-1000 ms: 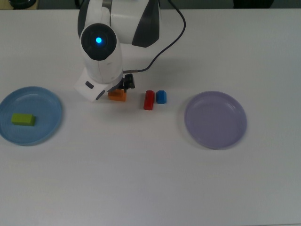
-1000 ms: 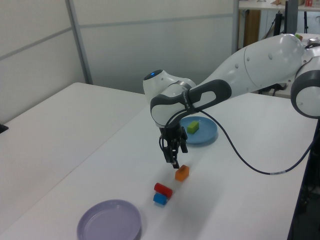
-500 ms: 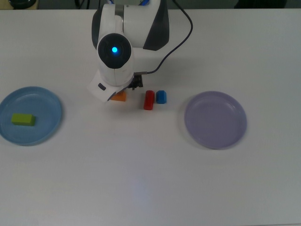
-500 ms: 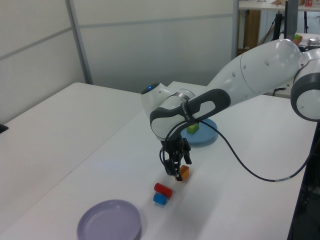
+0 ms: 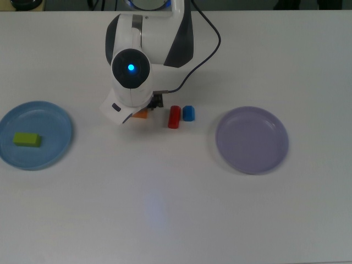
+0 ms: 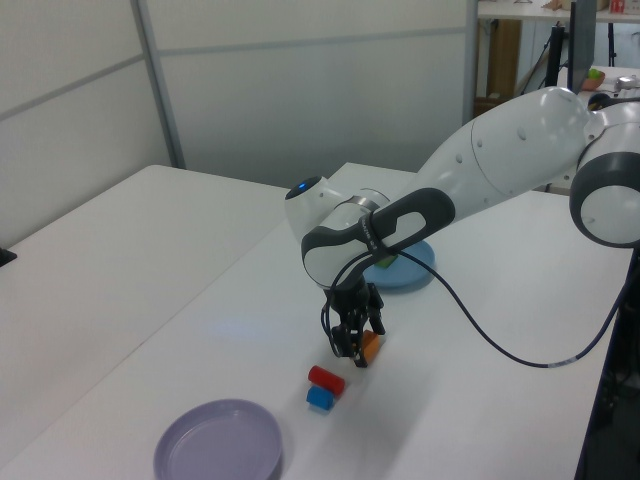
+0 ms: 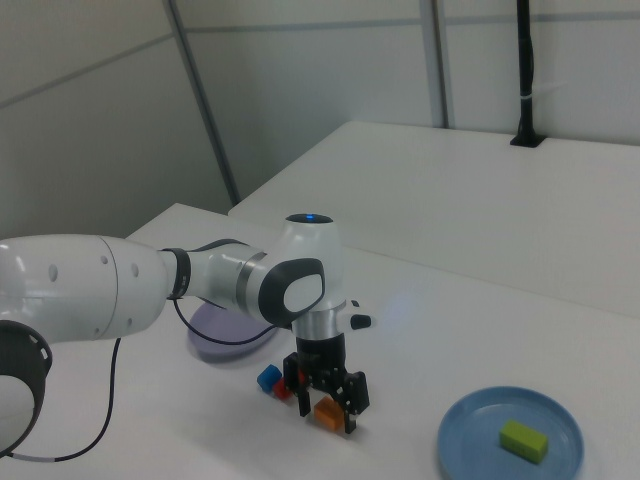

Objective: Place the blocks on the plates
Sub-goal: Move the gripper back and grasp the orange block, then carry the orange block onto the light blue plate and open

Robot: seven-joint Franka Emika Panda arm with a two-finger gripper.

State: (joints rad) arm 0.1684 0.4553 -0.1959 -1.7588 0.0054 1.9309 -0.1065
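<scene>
An orange block (image 7: 327,412) lies on the table, and my gripper (image 7: 329,406) is lowered over it, open, with one finger on each side. In the top view the arm covers most of the orange block (image 5: 142,114). Just to the top view's right lie a red block (image 5: 174,116) and a blue block (image 5: 188,113). On the light blue plate (image 5: 52,118) at the top view's far left rests a green block (image 5: 27,139). The lavender plate (image 5: 252,139) at the top view's right holds nothing.
A black cable (image 5: 206,38) runs from the arm across the table behind the blocks. In the left view the red block (image 6: 326,379) and blue block (image 6: 320,398) sit between the gripper and the lavender plate (image 6: 218,440).
The gripper has come down from above the table and shifted over the orange block, now straddling it. The blocks and plates have not moved.
</scene>
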